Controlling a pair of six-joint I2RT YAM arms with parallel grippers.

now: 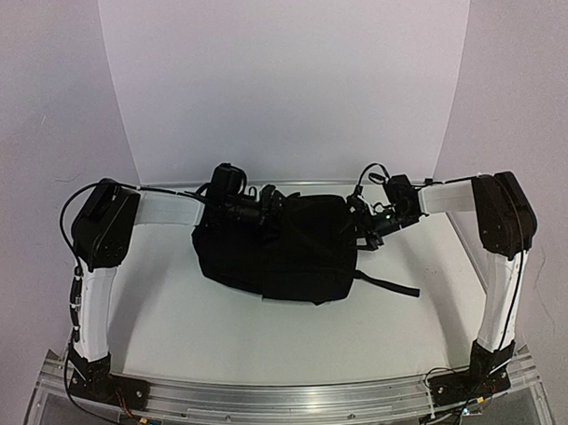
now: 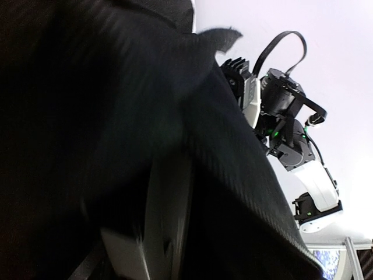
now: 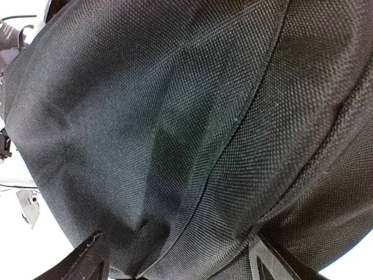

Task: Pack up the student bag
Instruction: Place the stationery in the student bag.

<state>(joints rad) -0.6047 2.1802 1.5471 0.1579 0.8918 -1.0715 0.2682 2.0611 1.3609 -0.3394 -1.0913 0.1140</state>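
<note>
The student bag (image 1: pixel 285 250) is a big soft black backpack lying in the middle of the table, with a strap (image 1: pixel 389 285) trailing to the right. My left gripper (image 1: pixel 258 211) is at its far top edge. In the left wrist view black fabric (image 2: pixel 87 116) covers the left and lower part of the frame, and one pale finger (image 2: pixel 169 221) sits at the centre with cloth folded over its right side, so it is shut on the bag. My right gripper (image 1: pixel 364 230) is at the bag's upper right corner. Its fingers (image 3: pixel 87 262) stand wide apart with the bag's fabric (image 3: pixel 175 116) bulging between them.
White walls close in at the back and on both sides. The right arm's wrist (image 2: pixel 280 116) shows in the left wrist view, close beyond the bag's edge. The aluminium rail (image 1: pixel 290 394) with both bases runs along the near edge.
</note>
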